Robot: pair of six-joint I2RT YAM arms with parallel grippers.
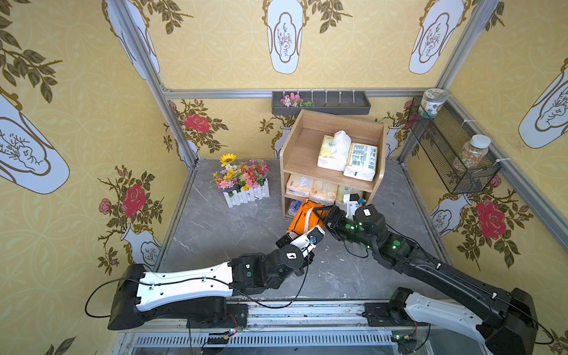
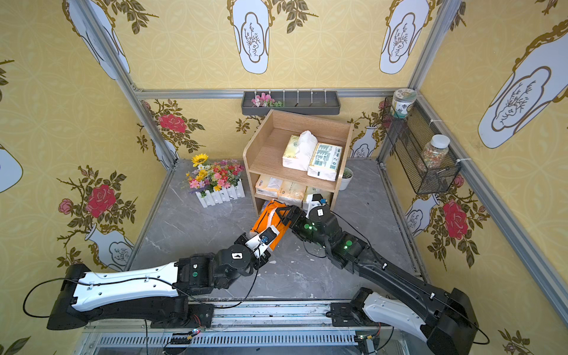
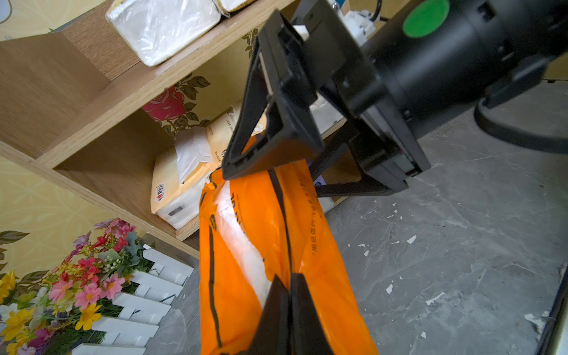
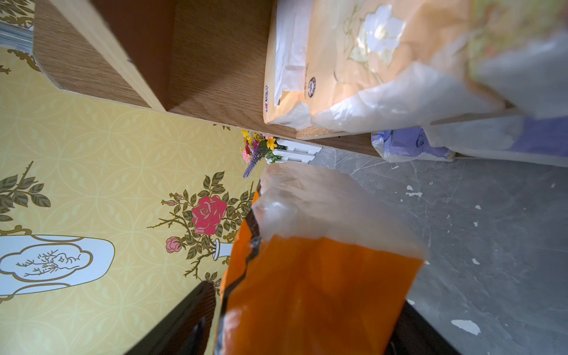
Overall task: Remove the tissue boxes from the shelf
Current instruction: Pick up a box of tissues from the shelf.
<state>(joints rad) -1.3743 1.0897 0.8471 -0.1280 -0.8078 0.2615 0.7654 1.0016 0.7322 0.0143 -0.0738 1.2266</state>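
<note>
**Orange pack out of the shelf, pinched at one end and straddled at the other**

The left gripper [image 3: 289, 281] is clamped tight on the near end of the orange pack [image 3: 261, 239]. Its two black fingers [image 3: 273, 307] almost meet over a fold of wrapper. The right gripper [image 3: 273, 181] stands wide, with one finger on each side of the pack's far end. No view makes clear whether its pads press the wrapper.

The pack is off the shelf [image 1: 287, 153] and slants out in front of the bottom tier, between the two grippers.

The left wrist view shows the wrapper best: orange with black stripes and lettering, and a clear window over white tissue. The right wrist view adds the crumpled clear flap at the pack's end. It also shows a lavender pack [image 4: 408, 144] on the bottom tier, which is barely visible from above.

The top views show the top tier best. There an opened cream pack [image 1: 327, 150], with tissue pulled up, touches a white pack [image 1: 361, 159] with green print. On the middle tier, cream packs [image 1: 322, 192] lie side by side, and the right arm's wrist covers the rightmost one.

In a top view, a small white pot [image 2: 347, 178] peeks out beside the shelf's right panel. A flower box [image 1: 244, 187] sits on the grey table [image 1: 215, 233], left of the shelf.

From above, the left gripper's fingers are hidden under its wrist camera. Whether the pack's underside touches the table cannot be made out.
</note>
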